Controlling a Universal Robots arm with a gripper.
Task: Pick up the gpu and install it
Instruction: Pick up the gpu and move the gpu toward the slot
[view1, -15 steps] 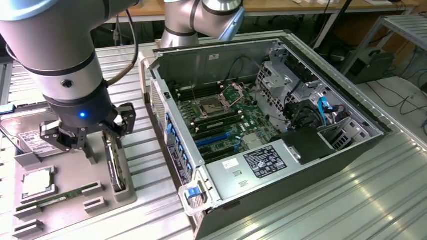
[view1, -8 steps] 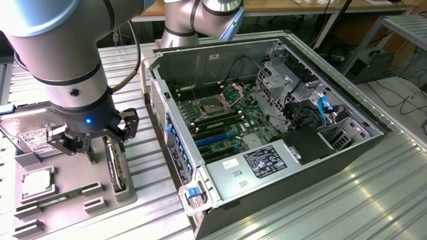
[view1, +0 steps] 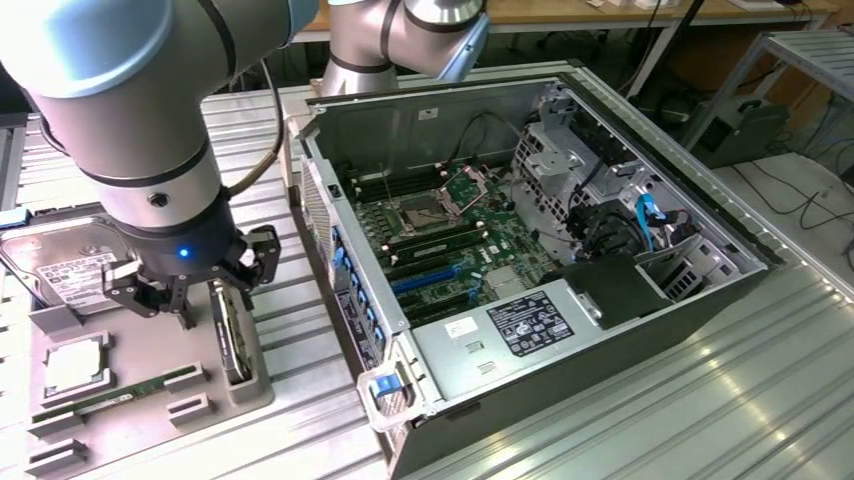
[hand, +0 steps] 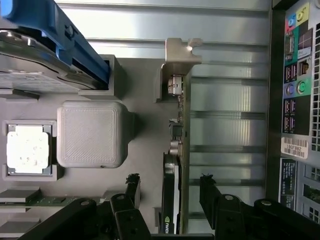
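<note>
Gpu (hand: 172, 196), 1, within 1 spread tool (hand: 170, 181)

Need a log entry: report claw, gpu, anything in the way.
Claw open, straddling the gpu. It stands on edge in the gray tray, ungripped. Nothing in the way.

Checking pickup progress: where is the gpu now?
Exterior view's left: the gpu stands on edge in the grey tray, straddled by the open end effector.

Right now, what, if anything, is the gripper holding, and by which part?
Nothing. The open gripper straddles the upright gpu without closing on it.
</note>
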